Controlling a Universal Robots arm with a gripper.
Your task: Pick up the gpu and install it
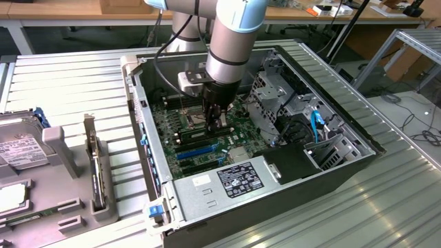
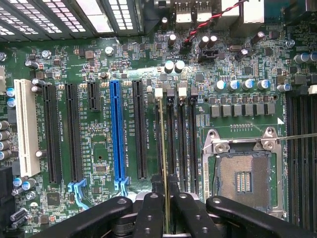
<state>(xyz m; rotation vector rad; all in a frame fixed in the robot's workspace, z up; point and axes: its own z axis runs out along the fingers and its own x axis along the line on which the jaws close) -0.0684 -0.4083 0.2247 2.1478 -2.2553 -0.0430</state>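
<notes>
Between the gripper's fingers (image 2: 150, 214), a memory stick (image 2: 164, 148) is showing edge-on as a thin pale line, running lengthwise away from the wrist camera. The gripper (image 2: 167, 201) is clamping it, with the jaws drawn in narrow against its two flat faces. The stick is lining up along one of the narrow black memory slots (image 2: 182, 144), the one next to the long black expansion slot. Whether its lower edge is touching that slot or hanging just above it, I cannot tell.

The blue slot (image 2: 117, 131) is lying parallel on one side of these slots, and the open CPU socket (image 2: 243, 181) is sitting on the other. All of them are sitting on the green motherboard (image 2: 99, 74).

Seen from the exterior view, the gripper (image 1: 215, 120) is reaching straight down into the open computer case (image 1: 160, 204), over the middle of the board. The case is lying on its side on a ribbed metal table (image 1: 69, 82), with the labelled power supply (image 1: 234, 180) at its near end. Well apart, toward the exterior view's left, a dark card (image 1: 92, 155) is standing upright in a grey holder (image 1: 103, 199).
</notes>
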